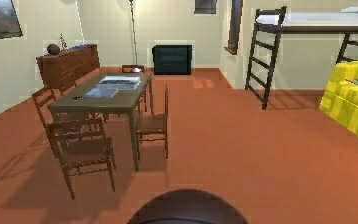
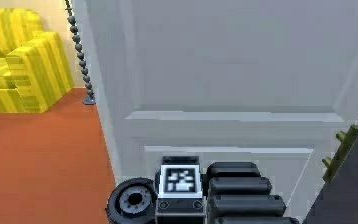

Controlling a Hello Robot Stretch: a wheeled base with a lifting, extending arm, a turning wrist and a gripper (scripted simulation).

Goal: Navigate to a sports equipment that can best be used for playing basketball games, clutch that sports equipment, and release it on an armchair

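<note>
Forward view: brown ball-like thing (image 1: 53,48) on sideboard (image 1: 72,65), upper left; dining worktop (image 1: 82,97) centre-left. Arm side view: yellow armchair (image 2: 22,62) upper left, white door (image 2: 227,80) centre. End effector (image 2: 135,202) at bottom centre; can't tell its grip or whether it holds anything.

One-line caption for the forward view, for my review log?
Dining table and wooden chairs on orange floor; sideboard at left, loft bed and yellow armchair at right.

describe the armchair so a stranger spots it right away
Find the dark loft bed at the forward view's right. The armchair stands on the floor to the right of its ladder, at the picture's edge. It alone is bright yellow and striped; the other chairs are plain wood.
</note>
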